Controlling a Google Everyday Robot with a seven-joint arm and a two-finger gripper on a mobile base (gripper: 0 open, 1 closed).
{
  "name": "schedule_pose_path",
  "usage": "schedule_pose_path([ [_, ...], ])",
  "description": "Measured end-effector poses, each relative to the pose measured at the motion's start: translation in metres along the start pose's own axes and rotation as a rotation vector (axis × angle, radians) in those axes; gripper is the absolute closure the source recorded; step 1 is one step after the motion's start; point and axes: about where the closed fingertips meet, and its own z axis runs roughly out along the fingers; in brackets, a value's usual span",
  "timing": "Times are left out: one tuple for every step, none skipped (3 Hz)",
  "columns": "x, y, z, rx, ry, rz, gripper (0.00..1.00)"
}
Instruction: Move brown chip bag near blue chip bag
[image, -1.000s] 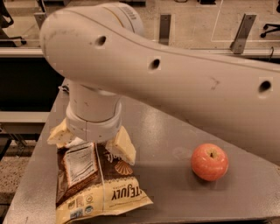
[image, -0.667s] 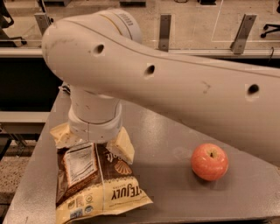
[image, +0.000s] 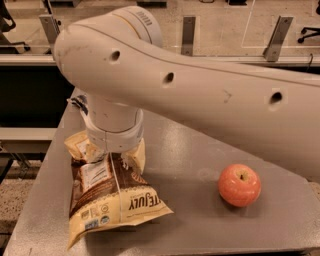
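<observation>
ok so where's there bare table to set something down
Bare table lies between the brown bag and the apple, and along the front edge in front of the apple. A narrow strip runs left of the bag. It is crowded at back left, where the gripper sits at the bag's top under the arm.

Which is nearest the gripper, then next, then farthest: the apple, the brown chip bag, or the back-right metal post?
The gripper sits at the top end of the brown chip bag.
1. brown chip bag, right at it.
2. apple, off to the right.
3. metal post, far back right.
</observation>
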Motion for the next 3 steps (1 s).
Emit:
schedule_pose_path([
  [0.036, 0.001, -0.006, 0.003, 0.055, 0.100, 0.84],
  [0.105, 0.007, -0.022, 0.022, 0.143, 0.297, 1.00],
  [0.152, 0.009, -0.034, 0.039, 0.200, 0.418, 1.00],
])
